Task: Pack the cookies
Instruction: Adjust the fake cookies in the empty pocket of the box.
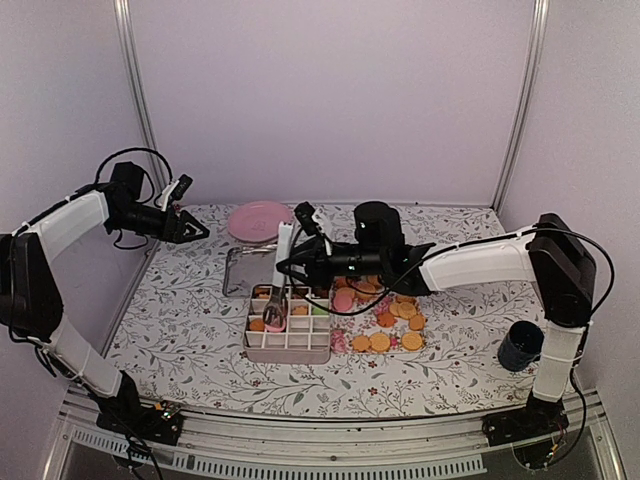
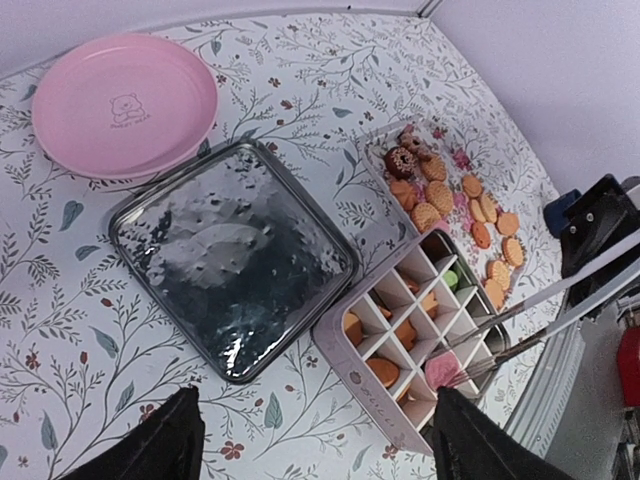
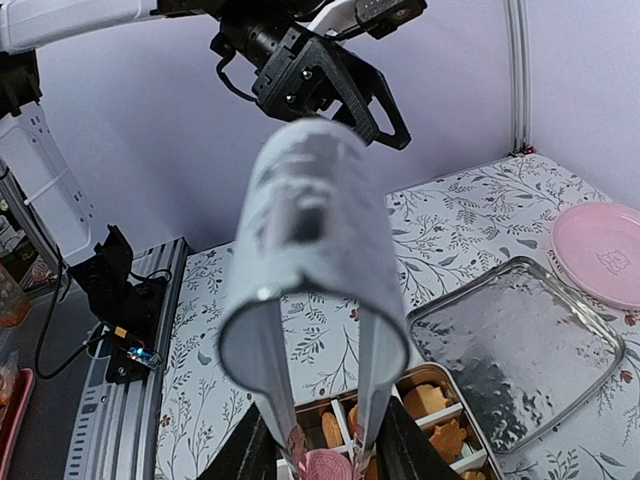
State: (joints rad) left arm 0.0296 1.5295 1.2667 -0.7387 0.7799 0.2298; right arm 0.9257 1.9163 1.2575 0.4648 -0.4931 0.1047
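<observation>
My right gripper is shut on a pair of silver tongs. The tongs' tips pinch a pink cookie over the left part of the divided box. Several of its compartments hold orange cookies, and one holds a green one. Loose cookies, mostly orange, lie on the cloth right of the box. My left gripper hangs open above the table's back left, holding nothing.
The box's shiny metal lid lies flat behind the box. A pink plate sits beyond it near the back wall. A dark cup stands at the right edge by my right arm's base.
</observation>
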